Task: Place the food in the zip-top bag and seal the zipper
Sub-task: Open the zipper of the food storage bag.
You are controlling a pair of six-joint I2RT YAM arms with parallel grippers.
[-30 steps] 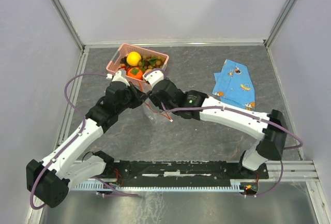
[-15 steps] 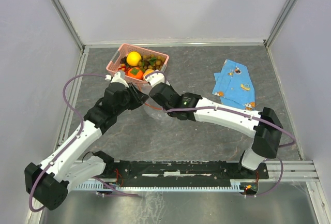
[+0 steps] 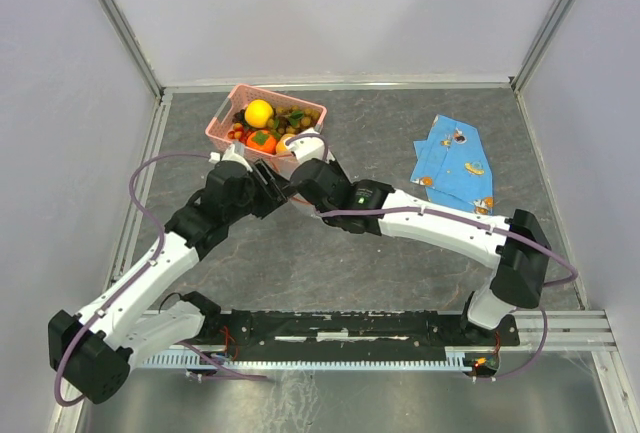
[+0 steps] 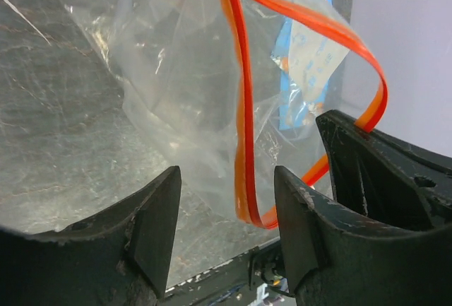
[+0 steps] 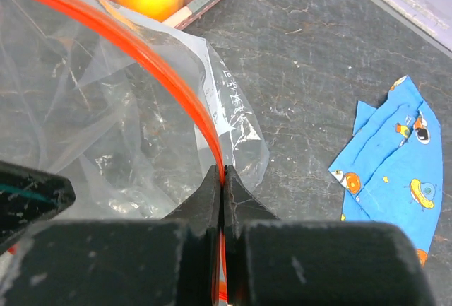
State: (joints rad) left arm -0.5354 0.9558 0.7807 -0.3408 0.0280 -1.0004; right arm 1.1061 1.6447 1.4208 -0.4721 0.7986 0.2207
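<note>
In the last second the grip has swapped hands. Your right claw (image 5: 223,179) has pressed together on the zipper (image 5: 141,53), and your left claw (image 4: 226,232) has spread, with the strip running loose between its fingers. The bag (image 4: 176,73) now hangs from 1 claw, just in front of the basket (image 3: 221,113), and looks empty. The fruit (image 3: 259,112) sits in the basket. I judge your left arm free to fetch it. The top view hides the bag under both wrists; only the 2 wrist views show its mouth looped open.
</note>
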